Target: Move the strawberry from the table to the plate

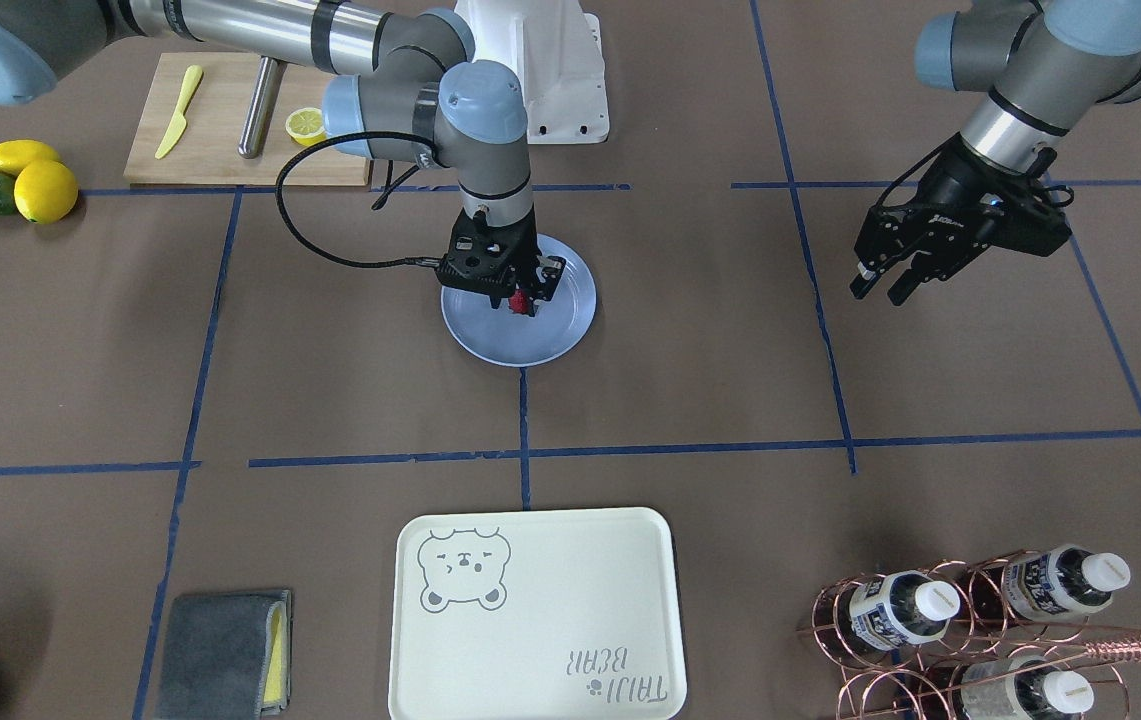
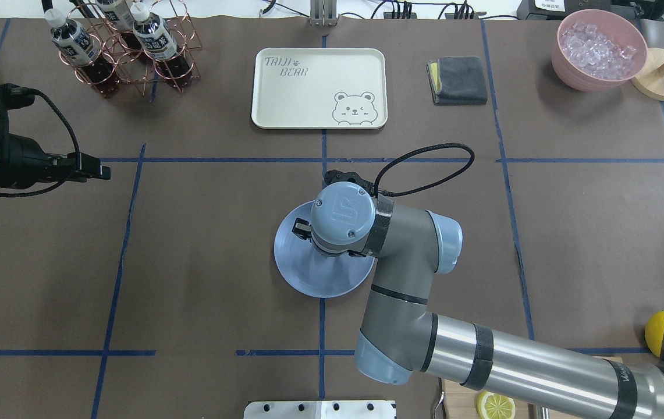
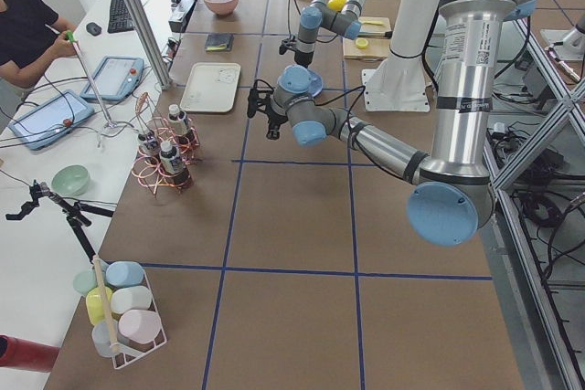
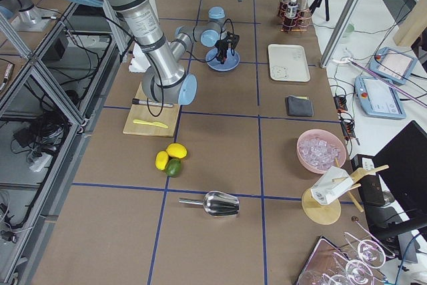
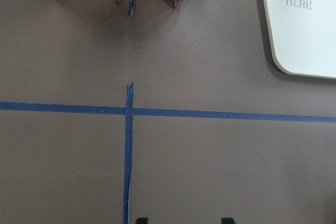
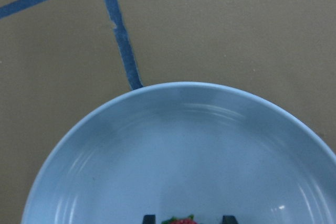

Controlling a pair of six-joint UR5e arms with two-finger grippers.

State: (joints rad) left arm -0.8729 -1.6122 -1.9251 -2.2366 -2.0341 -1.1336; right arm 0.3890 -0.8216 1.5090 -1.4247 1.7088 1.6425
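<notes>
While the right gripper (image 1: pixel 522 305) stands spread around the strawberry (image 1: pixel 520 299) on the plate (image 1: pixel 510 345), its arm (image 2: pixel 401 250) hides the berry from overhead; berry's axis unclear. Left gripper (image 1: pixel 880 292) spread, far right.

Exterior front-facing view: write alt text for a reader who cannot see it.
The right gripper sits low over a round, shallow, light blue plate, a tiny dark red strawberry between its open jaws. The left gripper hangs open above the brown paper-covered table.

Bright, even light from above. Soft shadows lie on the table (image 1: pixel 690 330) under the right arm (image 1: pixel 280 30). Pale glare streaks arc across the glossy plate (image 6: pixel 178 129); the right wrist view is slightly soft.
</notes>
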